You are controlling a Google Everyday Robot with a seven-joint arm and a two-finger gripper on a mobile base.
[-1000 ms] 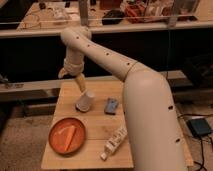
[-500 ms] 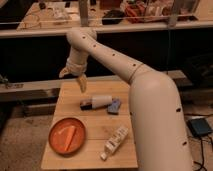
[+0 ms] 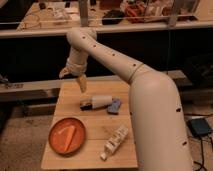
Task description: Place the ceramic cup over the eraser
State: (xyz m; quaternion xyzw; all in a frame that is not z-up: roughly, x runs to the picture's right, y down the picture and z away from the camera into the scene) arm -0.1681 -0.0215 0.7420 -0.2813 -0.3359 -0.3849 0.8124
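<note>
The ceramic cup [image 3: 99, 102] lies on its side in the middle of the wooden table [image 3: 95, 150], dark end to the left. Its right end touches the blue-grey eraser [image 3: 115, 106], which lies flat beside it. My gripper [image 3: 73, 80] hangs above the table's far left edge, up and to the left of the cup. It is open and holds nothing. One tan finger [image 3: 81, 84] points down toward the table.
An orange plate [image 3: 56, 142] with an orange wedge on it sits at the front left. A clear bottle with a white cap lies at the front right. A rail and a cluttered bench run behind the table. My arm sweeps over the table's right side.
One second ago the cup stood upright on the table. It then came to lie on its side against the eraser, and the gripper has stayed at the same height.
</note>
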